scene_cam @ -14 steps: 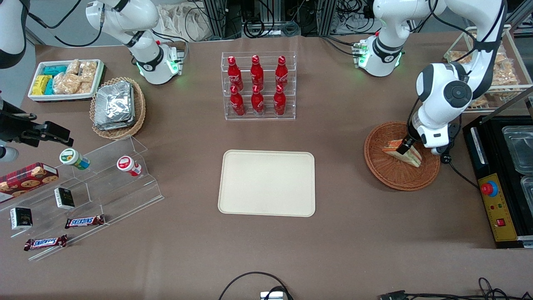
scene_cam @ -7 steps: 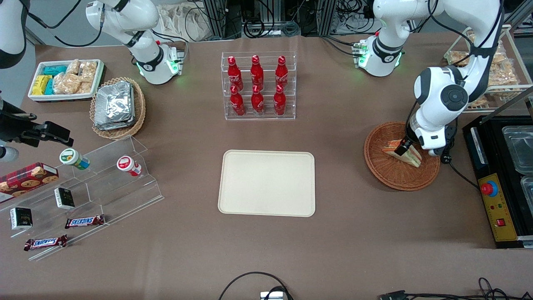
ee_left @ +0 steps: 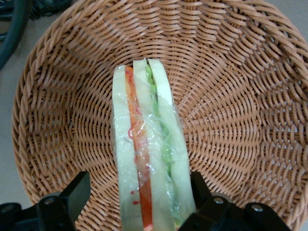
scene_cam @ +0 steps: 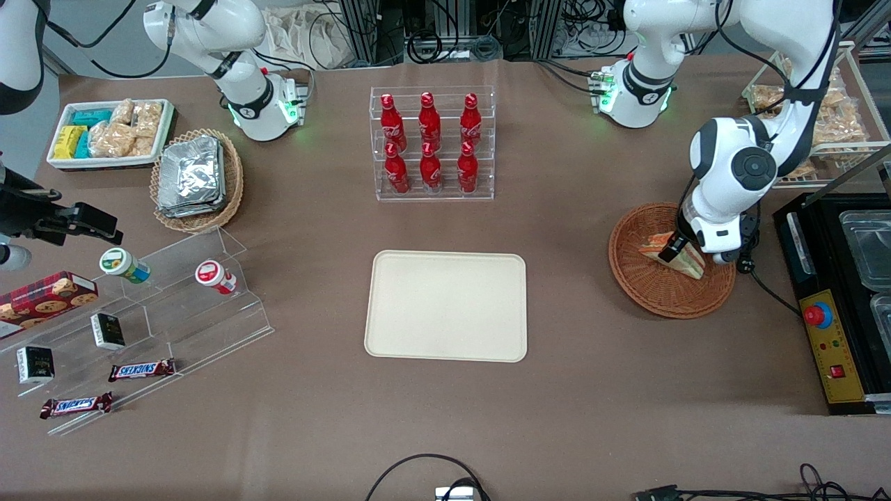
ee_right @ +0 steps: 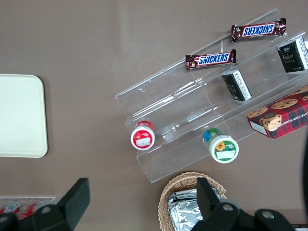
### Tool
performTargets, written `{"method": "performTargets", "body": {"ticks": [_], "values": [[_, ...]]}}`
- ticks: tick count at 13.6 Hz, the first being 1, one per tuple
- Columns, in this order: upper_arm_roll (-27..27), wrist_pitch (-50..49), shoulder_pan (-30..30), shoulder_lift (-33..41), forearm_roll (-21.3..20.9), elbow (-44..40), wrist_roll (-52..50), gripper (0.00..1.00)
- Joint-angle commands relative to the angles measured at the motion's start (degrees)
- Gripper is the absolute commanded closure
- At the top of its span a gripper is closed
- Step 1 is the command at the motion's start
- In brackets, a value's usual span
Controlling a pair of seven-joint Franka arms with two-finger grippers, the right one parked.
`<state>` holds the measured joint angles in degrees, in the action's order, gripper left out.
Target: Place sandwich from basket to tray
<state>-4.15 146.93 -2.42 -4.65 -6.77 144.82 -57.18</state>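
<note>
Nearest to the front camera you have the tray [scene_cam: 445, 306], lying flat mid-table with nothing on it, in the same spot as a second ago. A little farther from the camera, and off toward the working arm's end of the table, sits the basket [scene_cam: 654, 296], with the sandwich [scene_cam: 686, 259] in it. The wedge rests on the wicker just as it did before; it has not been lifted or turned.

Your gripper [scene_cam: 674, 247] is down inside the basket, straddling the sandwich. From the wrist camera you can see the wrapped wedge [ee_left: 147, 163] running lengthwise between the two fingers [ee_left: 79, 192]. The gripper [ee_left: 138, 187] is spread wide. One finger stands clear of the bread with woven basket wall [ee_left: 231, 96] showing in the gap, while the other finger is right against the bread on the green-filling side. So it is released, not yet clamped on anything.

What has changed over the last second is the arm above: its white joint has swung slightly toward the tray, and the gripper has shifted only a touch with it.

Farthest from the camera, past the tray, the rack of red bottles [scene_cam: 431, 142] stands as before.
</note>
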Motion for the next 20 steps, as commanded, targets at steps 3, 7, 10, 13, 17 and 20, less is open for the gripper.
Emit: {"method": "performTargets", "body": {"ticks": [3,7,10,13,17,20], "values": [[0.11,1.60,-0.31,-1.77,-1.84,-1.03,-0.65,0.63],[0.02,0.99,-0.22,-1.33,-1.93,-2.26,-0.47,0.94],[-0.24,-7.67,0.13,0.68,-5.08,-6.45,-0.39,0.95],[-2.08,-21.03,0.66,2.27,-5.80,-15.06,3.63,0.94],[-4.37,-33.01,0.66,2.18,-4.57,-26.67,19.51,0.92],[-5.95,-34.87,0.66,2.10,-0.28,-31.34,33.06,0.92]]}}
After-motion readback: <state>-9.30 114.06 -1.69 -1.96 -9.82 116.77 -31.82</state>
